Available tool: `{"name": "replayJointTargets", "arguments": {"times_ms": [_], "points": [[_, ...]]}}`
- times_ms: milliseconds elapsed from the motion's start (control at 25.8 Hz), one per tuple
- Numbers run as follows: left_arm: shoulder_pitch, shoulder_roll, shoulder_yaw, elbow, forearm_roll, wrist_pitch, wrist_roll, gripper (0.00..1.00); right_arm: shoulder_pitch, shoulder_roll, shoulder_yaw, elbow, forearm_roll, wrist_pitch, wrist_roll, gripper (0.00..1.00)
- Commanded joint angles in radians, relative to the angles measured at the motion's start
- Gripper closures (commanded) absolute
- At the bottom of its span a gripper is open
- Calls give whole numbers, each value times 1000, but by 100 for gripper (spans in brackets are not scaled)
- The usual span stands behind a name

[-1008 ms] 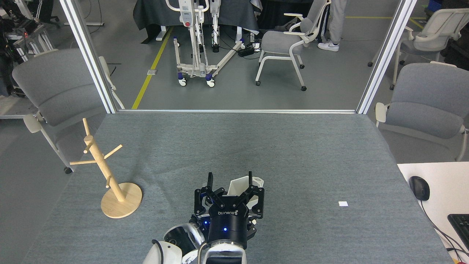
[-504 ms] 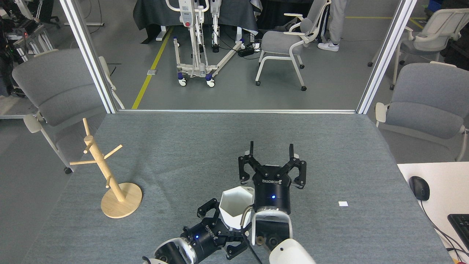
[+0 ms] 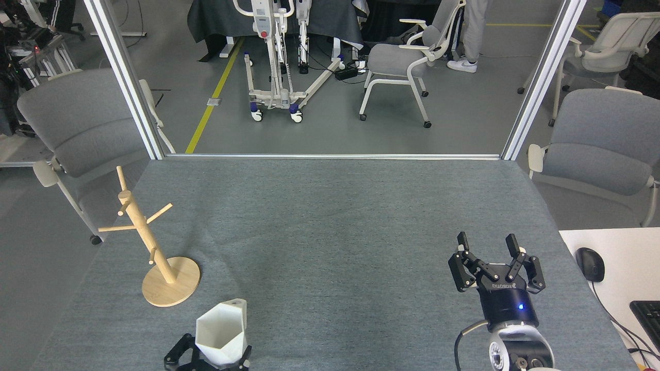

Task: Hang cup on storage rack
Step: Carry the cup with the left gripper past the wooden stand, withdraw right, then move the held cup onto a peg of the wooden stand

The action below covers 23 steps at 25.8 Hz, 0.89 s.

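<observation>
We saw our left gripper (image 3: 209,357) low at the near edge of the grey table (image 3: 330,216), only its black fingers (image 3: 175,353) showing at the bottom of the head view, with the rest of that arm out of sight. Its fingers were clamped on either side of the cup (image 3: 220,335), holding the lower body of the white faceted vessel. The cup stood roughly upright with its hexagonal mouth open toward us and its small handle at the upper right of the rim. It sat to the right of and nearer than the storage rack (image 3: 154,247), close to the round wooden base but not touching it.

The rack stood near the left edge of the table, its post leaning slightly left in our view, pegs branching out to both sides, all of them bare.

Our right arm came up from the bottom right, its white wrist joint visible below the black gripper body. Our right gripper (image 3: 490,243) pointed away from us toward the far side of the table, fingers spread apart with nothing between them. It hovered well apart from the cup, near the right edge of the table, beside a computer mouse (image 3: 590,264) on the adjoining white desk (image 3: 619,247)
</observation>
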State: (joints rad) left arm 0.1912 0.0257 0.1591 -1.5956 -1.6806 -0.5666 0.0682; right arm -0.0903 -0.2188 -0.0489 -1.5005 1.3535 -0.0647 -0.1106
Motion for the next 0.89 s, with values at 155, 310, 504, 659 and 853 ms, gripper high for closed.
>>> {"name": "replayJointTargets", "arguments": {"times_ms": [155,310,504,659,853], "points": [[-1,14,292,-9,-1,200,28,100,121,41,-8,-92,67,-9,6,1],[-42,85,350,-10,-1,292,21,100,127,49,-9,-83,95,25,8,1],[-154,161,350,39,-24,347,8,100,99,33,-11,-47,91,68,66,1],[-294,172,347,146,-149,343,-15,100,84,27,-11,-43,91,69,72,1],[-351,172,318,181,-195,318,-19,100,80,22,-11,-23,90,74,77,1]]}}
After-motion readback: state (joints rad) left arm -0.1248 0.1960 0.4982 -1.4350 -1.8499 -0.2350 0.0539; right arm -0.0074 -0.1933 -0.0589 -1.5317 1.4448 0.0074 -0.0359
